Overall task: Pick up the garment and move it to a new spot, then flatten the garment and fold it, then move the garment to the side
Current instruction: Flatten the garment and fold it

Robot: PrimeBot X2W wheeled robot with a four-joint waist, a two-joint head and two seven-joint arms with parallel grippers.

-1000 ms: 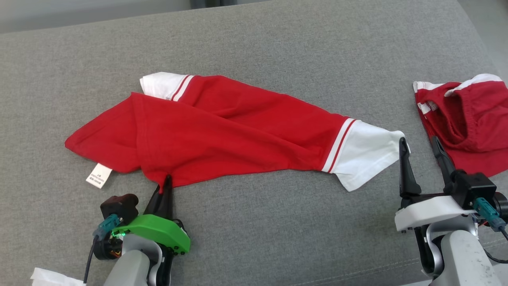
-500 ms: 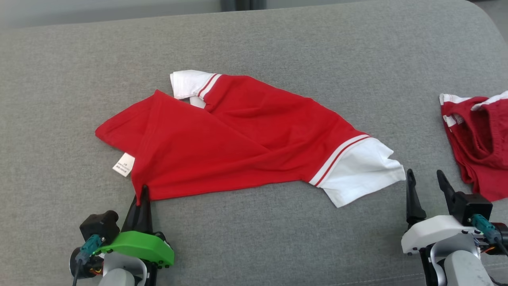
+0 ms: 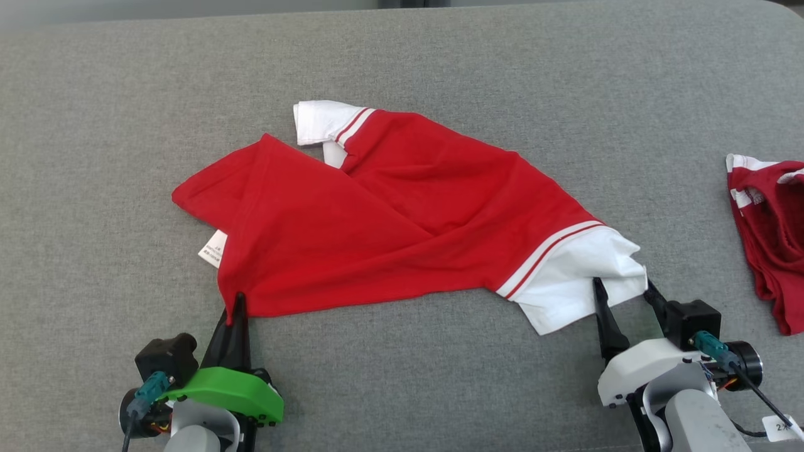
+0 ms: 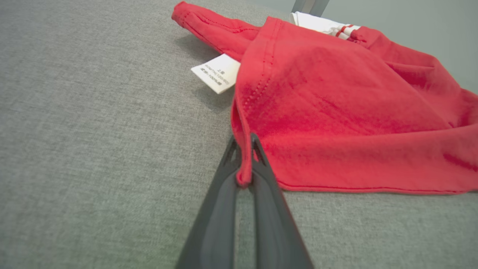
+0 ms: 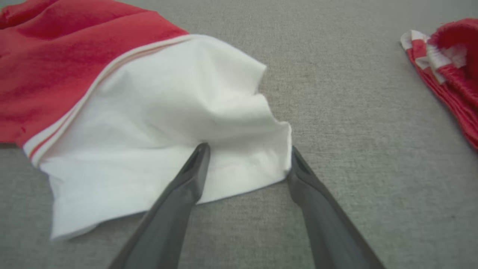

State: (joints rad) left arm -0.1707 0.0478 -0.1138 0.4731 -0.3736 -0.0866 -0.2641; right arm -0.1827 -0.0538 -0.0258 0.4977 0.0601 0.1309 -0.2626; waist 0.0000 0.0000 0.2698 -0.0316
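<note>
The garment (image 3: 402, 220) is a red shirt with white sleeve ends, lying crumpled across a grey cushion. My left gripper (image 3: 239, 302) is shut on its near red hem corner, and the left wrist view shows the fabric (image 4: 336, 104) pinched between the fingers of that gripper (image 4: 244, 151). My right gripper (image 3: 622, 287) stands open astride the corner of the near white sleeve. In the right wrist view the sleeve (image 5: 157, 123) lies between the spread fingers of the right gripper (image 5: 249, 150), one finger on the cloth and one at its edge.
A white care label (image 3: 213, 249) pokes out under the shirt's left fold. A second red and white garment (image 3: 769, 238) lies bunched at the right edge. Bare grey cushion (image 3: 402, 376) stretches in front and behind.
The head camera has shifted. My right gripper has come down and to the left over the white sleeve corner, still open. The left gripper keeps hold of the hem, and the label is now partly tucked under the fold.
</note>
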